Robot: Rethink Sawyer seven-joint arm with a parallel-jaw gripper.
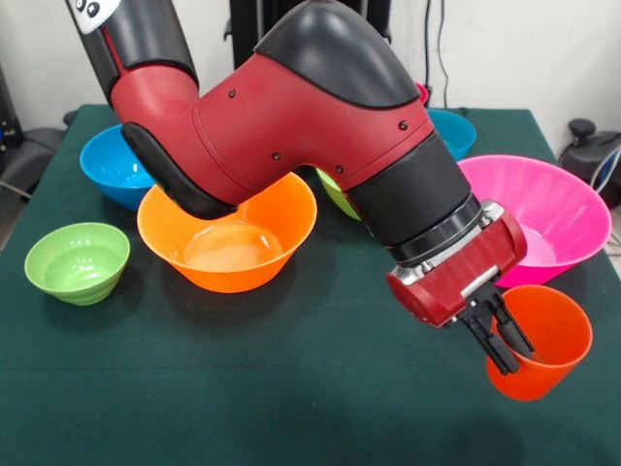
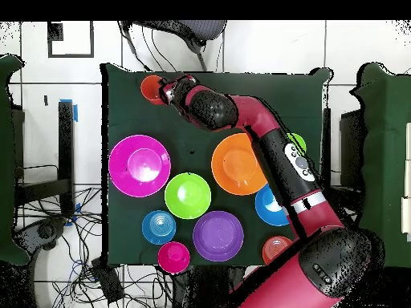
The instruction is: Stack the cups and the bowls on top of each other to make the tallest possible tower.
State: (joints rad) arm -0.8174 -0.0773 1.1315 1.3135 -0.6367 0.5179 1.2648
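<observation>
Nearest to us, we see the gripper (image 1: 506,348) pinching the rim of the orange-red cup (image 1: 543,342), one finger inside the wall and one outside, at the table's (image 1: 291,388) front corner. Just behind stands the big pink bowl (image 1: 543,218); to its left lies the large orange bowl (image 1: 233,233), and beyond lie blue bowls.

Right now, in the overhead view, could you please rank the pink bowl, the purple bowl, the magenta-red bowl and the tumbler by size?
1. pink bowl
2. purple bowl
3. magenta-red bowl
4. tumbler, partly covered by the gripper, so third and fourth are unsure.
</observation>
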